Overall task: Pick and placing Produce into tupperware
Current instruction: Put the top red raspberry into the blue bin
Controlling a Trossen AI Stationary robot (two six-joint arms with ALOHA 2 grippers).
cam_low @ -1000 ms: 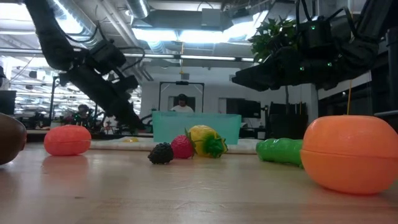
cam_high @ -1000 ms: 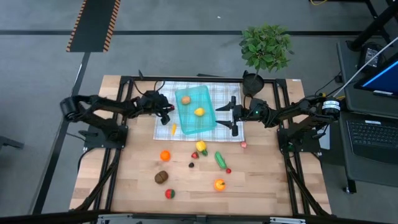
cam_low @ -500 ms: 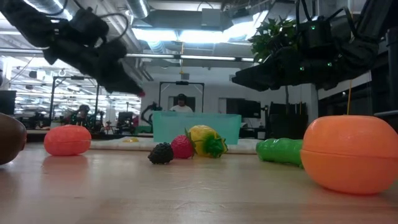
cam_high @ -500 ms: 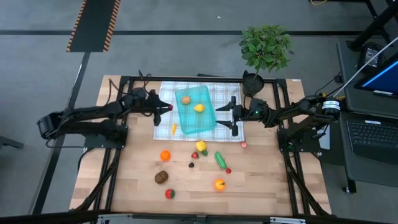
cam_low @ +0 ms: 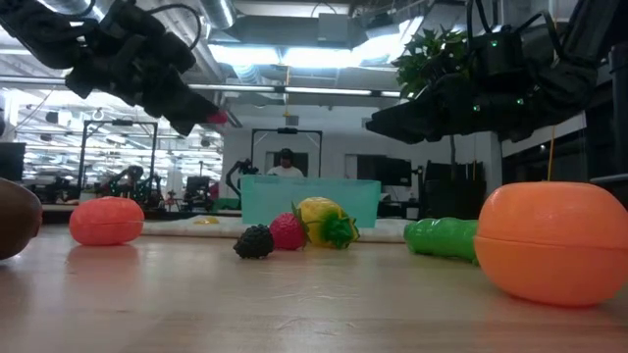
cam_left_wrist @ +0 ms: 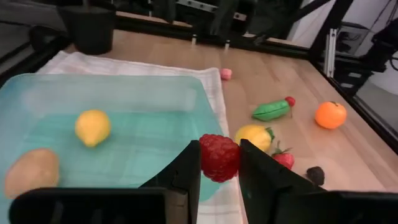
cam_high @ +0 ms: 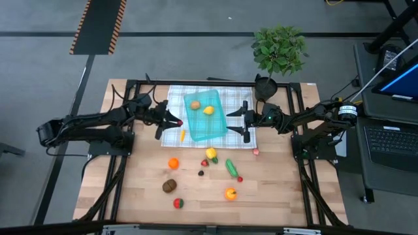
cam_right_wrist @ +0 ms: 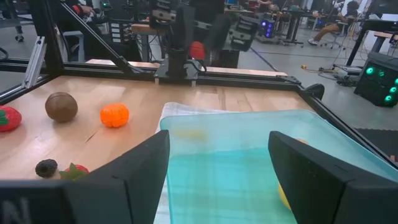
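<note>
My left gripper (cam_high: pixel 177 122) hangs in the air just left of the teal tupperware (cam_high: pixel 208 124), shut on a red raspberry (cam_left_wrist: pixel 219 157). The tupperware rests on the checked cloth (cam_high: pixel 175 98) and holds a potato (cam_high: pixel 194 104) and a lemon (cam_high: pixel 209 110). My right gripper (cam_high: pixel 243 122) is open at the tupperware's right edge, raised off the table. More produce lies on the wood nearer me: a leafy lemon (cam_high: pixel 211 154), a cucumber (cam_high: pixel 231 167), two oranges (cam_high: pixel 173 163) (cam_high: pixel 230 193), a kiwi (cam_high: pixel 170 185). My left gripper pinches the raspberry (cam_low: pixel 218 117) between its two fingers (cam_left_wrist: pixel 186 171), one on either side of the berry. The fingers slant down from the table's left side. The berry is lifted clear, well above the table and the tupperware's rim.
A carrot piece (cam_high: pixel 182 135) lies on the cloth's near-left corner. A blackberry (cam_high: pixel 201 173), strawberries (cam_high: pixel 178 203), a red berry (cam_high: pixel 240 178) and a pink piece (cam_high: pixel 256 151) dot the wood. A potted plant (cam_high: pixel 279 51) stands at the far right.
My left gripper has risen from table height beside the cloth to well above it, carrying the raspberry up. The right arm has kept still.
</note>
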